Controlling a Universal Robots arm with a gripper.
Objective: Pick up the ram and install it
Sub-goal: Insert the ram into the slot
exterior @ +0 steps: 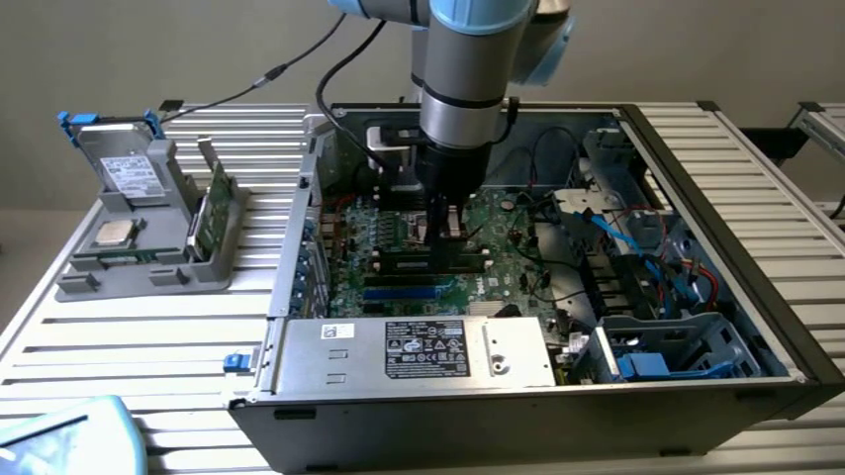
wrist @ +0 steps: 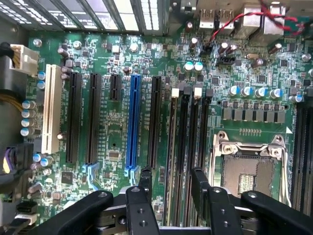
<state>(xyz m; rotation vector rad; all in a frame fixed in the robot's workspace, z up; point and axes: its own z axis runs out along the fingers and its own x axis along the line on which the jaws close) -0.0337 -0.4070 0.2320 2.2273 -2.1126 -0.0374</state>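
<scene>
Black fingers (wrist: pixel 141 200) of my pincer (wrist: pixel 171 175) stand wide apart, gripping nothing. They hang over the dark memory slots (wrist: pixel 183 147) of the motherboard (wrist: pixel 112 122), inside the open computer case (exterior: pixel 528 435). A green card stands on edge in the grey holder (exterior: pixel 145 272), beside a boxy drive (exterior: pixel 130 173), by the worktop's (exterior: pixel 133 356) edge at the exterior view's left — well apart from my pincer.

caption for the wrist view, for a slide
Open black two-finger gripper above the long black memory slots of a green motherboard, beside a silver processor socket.
</scene>
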